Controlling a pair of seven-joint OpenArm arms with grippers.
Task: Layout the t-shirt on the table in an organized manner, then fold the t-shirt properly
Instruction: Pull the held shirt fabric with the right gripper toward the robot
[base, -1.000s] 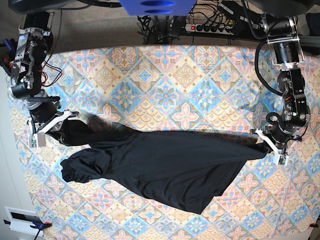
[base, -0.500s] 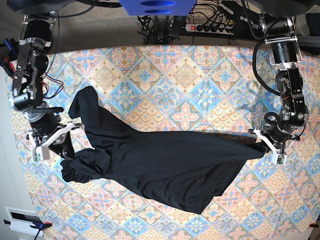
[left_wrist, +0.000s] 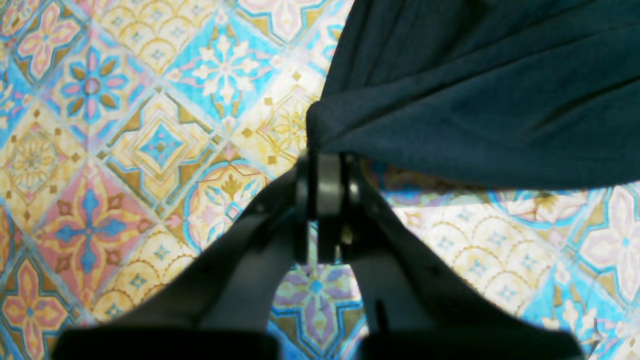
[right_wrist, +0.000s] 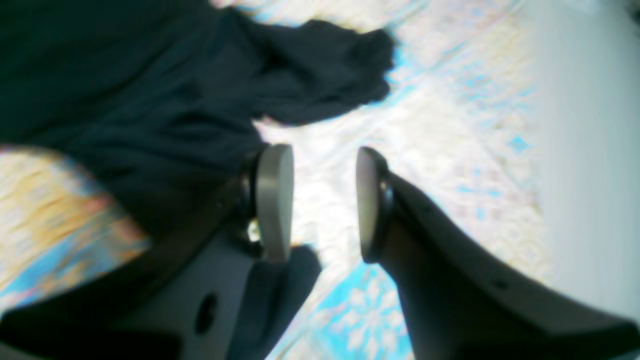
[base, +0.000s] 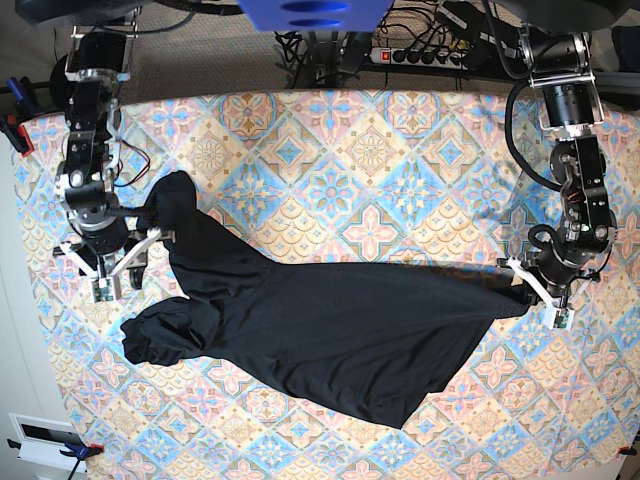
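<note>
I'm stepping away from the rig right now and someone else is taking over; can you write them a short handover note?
Left gripper: shut on a corner of the t-shirt, holding it taut above the table.
Right gripper: open, nothing between the pads, just beside the bunched far end of the shirt.
Shirt: stretched across the middle of the table, but twisted and crumpled, one end thrown up in a strip, a sleeve wadded.
Done: shirt pulled out lengthwise.
Left: regrasp with the right gripper, spread it flat, then fold.
</note>
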